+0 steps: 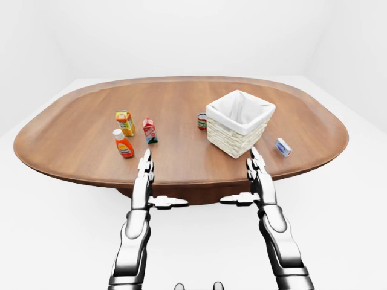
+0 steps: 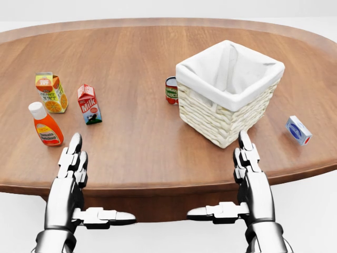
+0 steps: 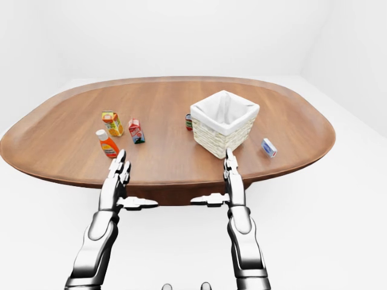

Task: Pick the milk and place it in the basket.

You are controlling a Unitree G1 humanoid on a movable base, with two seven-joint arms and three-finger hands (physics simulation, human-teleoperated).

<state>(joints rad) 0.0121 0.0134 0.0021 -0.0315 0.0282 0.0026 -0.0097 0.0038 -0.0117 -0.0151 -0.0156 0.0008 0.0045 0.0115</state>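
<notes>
The milk (image 2: 89, 104) is a small red and white carton standing upright on the wooden table (image 2: 142, 147), left of centre in the head view. The wicker basket (image 2: 227, 89), lined with white cloth, stands to its right and looks empty. My left hand (image 2: 73, 168) hovers at the table's near edge, below and slightly left of the milk, fingers straight and thumb out. My right hand (image 2: 247, 168) mirrors it below the basket, also open. Neither hand touches anything.
An orange juice carton (image 2: 51, 92) and an orange bottle with a white cap (image 2: 45, 124) stand left of the milk. A red can (image 2: 171, 90) sits against the basket's left side. A small blue and white box (image 2: 298, 130) lies right of the basket.
</notes>
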